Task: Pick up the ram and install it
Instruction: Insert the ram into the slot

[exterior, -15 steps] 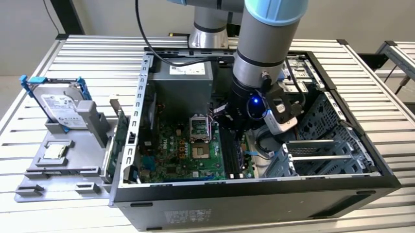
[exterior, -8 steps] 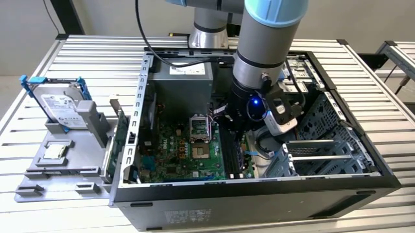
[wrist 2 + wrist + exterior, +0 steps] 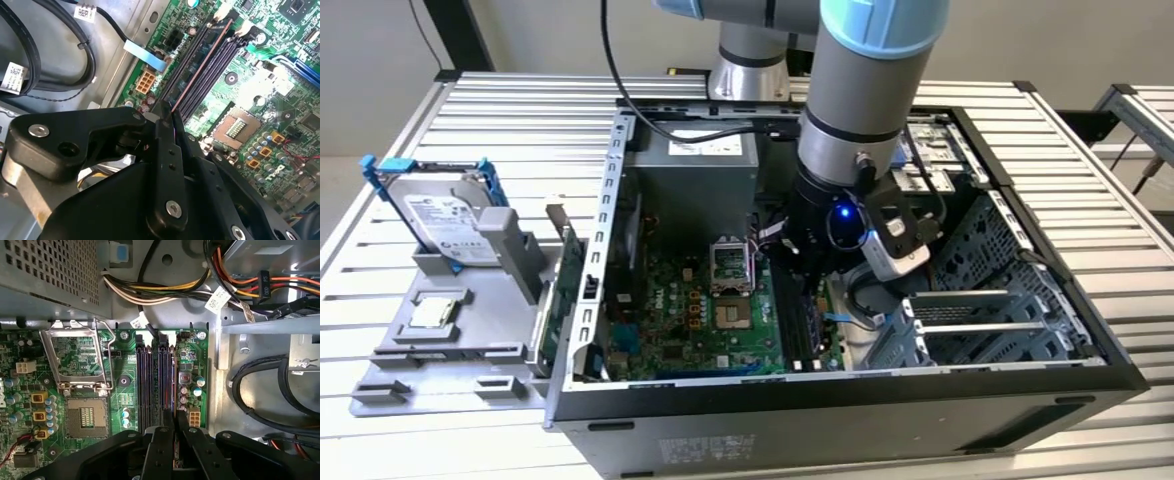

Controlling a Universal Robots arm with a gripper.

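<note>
My gripper [image 3: 809, 268] reaches down inside the open computer case [image 3: 854, 385], over the black memory slots [image 3: 803, 330] beside the CPU socket. In both wrist views its two black fingers are shut on the ram, a thin dark stick seen edge-on [image 3: 200, 65] [image 3: 173, 385]. The stick lies along the length of one slot, and its far end reaches the white latch [image 3: 227, 20]. The gripper [image 3: 167, 114] [image 3: 175, 422] holds the stick around its middle. I cannot tell whether the stick is pressed fully down into the slot.
The green motherboard [image 3: 700, 330] has an open CPU socket [image 3: 87, 417] and its metal frame [image 3: 75, 357] next to the slots. A power supply [image 3: 696, 180] and cable bundles [image 3: 165, 290] sit at the far end. A drive cage [image 3: 994, 290] flanks the arm. A hard drive [image 3: 447, 215] stands outside the case.
</note>
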